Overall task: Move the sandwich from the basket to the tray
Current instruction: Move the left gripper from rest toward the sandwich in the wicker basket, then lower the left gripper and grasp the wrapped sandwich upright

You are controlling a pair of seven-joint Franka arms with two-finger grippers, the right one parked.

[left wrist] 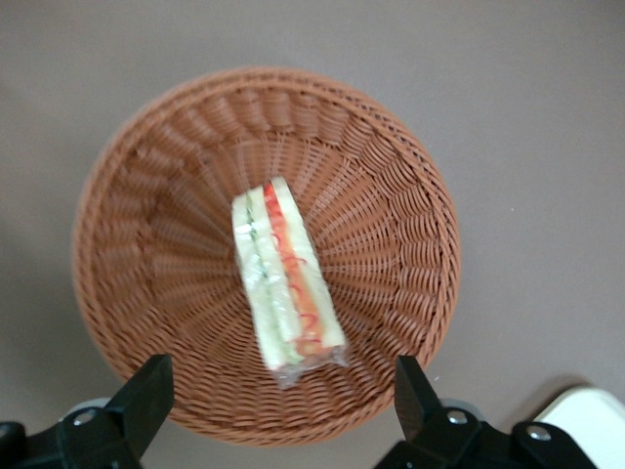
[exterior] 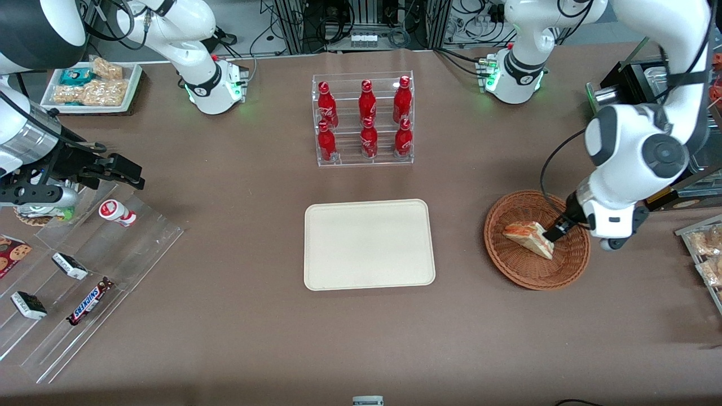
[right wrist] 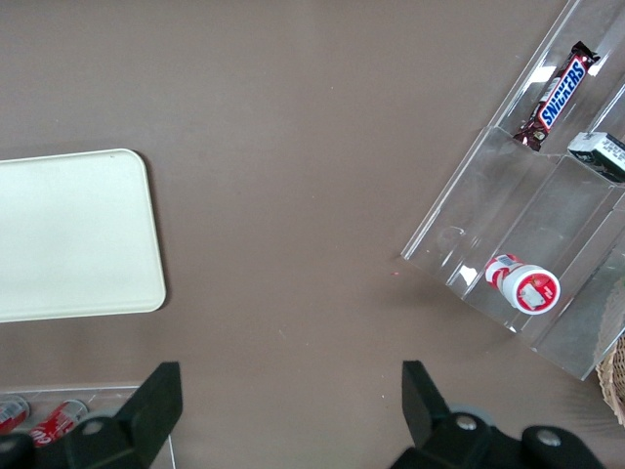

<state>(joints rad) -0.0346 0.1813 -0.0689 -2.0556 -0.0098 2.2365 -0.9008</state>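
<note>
The sandwich (exterior: pixel 527 238), a wrapped white-bread wedge with red-orange and green layers, lies in the reddish-brown woven basket (exterior: pixel 507 265) toward the working arm's end of the table. In the left wrist view the sandwich (left wrist: pixel 285 283) rests on the basket's floor inside its rim (left wrist: pixel 420 195). My gripper (exterior: pixel 554 232) hangs over the basket, just above the sandwich's end. It is open (left wrist: pixel 281 401), its black fingers (left wrist: pixel 146 396) spread wide with nothing between them. The cream-beige tray (exterior: pixel 369 243) lies bare at the table's middle, beside the basket.
A clear rack of red cola bottles (exterior: pixel 365 119) stands farther from the front camera than the tray. Clear acrylic racks with snack bars (exterior: pixel 84 276) and a white snack tray (exterior: pixel 93 84) sit toward the parked arm's end. Bagged snacks (exterior: pixel 705 248) lie beside the basket.
</note>
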